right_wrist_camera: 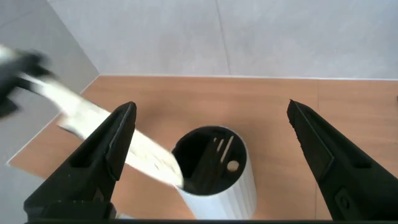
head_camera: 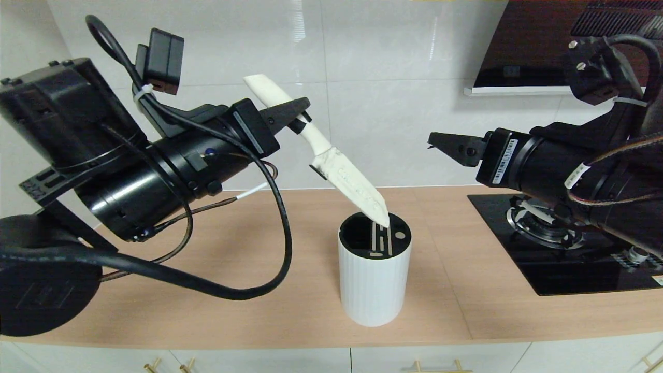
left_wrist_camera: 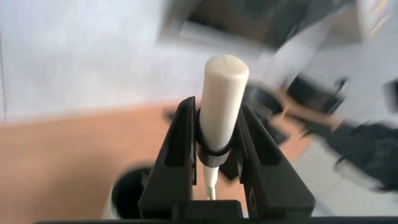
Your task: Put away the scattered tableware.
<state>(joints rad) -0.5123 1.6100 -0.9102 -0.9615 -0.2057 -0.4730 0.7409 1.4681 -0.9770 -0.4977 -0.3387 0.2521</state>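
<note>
Left pincer tight around white knife handle, blade tip at holder top.

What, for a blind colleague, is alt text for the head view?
The left gripper holds a white pointed knife by its handle, tip at the slotted top of a white ribbed cylindrical holder on a wooden counter; right gripper open.
</note>
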